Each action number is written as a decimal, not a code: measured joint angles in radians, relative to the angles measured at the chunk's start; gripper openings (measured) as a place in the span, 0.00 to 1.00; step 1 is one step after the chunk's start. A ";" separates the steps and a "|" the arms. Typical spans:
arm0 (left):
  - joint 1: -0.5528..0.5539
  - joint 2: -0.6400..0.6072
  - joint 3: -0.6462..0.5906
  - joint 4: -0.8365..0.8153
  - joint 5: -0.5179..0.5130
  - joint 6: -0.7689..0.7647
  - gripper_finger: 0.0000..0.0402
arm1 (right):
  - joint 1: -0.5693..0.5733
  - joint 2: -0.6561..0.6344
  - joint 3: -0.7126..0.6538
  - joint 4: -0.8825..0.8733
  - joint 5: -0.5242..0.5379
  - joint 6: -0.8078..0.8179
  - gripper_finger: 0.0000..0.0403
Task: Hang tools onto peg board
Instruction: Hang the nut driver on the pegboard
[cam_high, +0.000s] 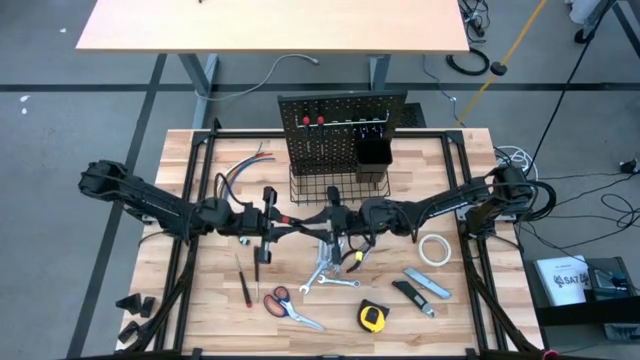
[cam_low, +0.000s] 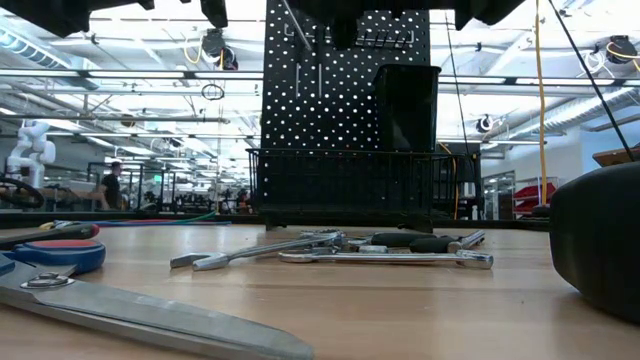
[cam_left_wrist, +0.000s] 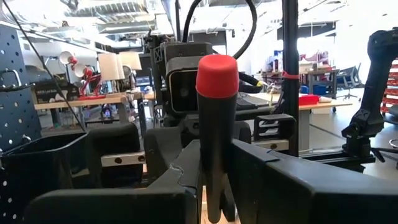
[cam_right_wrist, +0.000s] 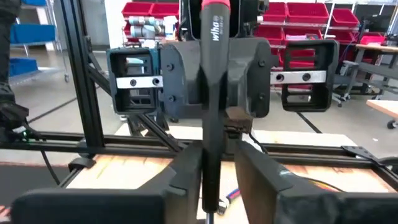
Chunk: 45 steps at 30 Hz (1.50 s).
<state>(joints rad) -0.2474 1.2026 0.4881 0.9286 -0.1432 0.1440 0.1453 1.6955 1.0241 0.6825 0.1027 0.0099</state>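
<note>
The left hand (cam_high: 268, 222) hangs over the wooden table (cam_high: 460, 310).

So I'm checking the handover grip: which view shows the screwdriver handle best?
The left wrist view: the screwdriver stands upright with its red cap between the left claw fingers. The right wrist view shows its black shaft and lettering. The high view shows it small between both claws; the low view misses it.

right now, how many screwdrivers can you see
5: a held screwdriver upright above mid-table, two hung screwdrivers on the peg board, two loose screwdrivers beside the scissors. Others may be hidden under the arms.
</note>
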 joint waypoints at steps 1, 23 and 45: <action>0.000 0.000 0.000 -0.003 0.000 0.000 0.12 | -0.003 0.000 0.000 -0.011 -0.001 0.006 0.24; 0.091 0.004 0.059 -0.337 -0.004 -0.165 0.12 | -0.049 -0.001 0.000 -0.192 0.001 0.050 0.31; 0.097 0.004 0.059 -0.363 -0.028 -0.166 0.18 | -0.051 -0.001 -0.001 -0.198 0.003 0.031 0.04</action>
<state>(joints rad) -0.1509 1.2068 0.5468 0.5660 -0.1716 -0.0220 0.0948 1.6943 1.0233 0.4848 0.1054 0.0406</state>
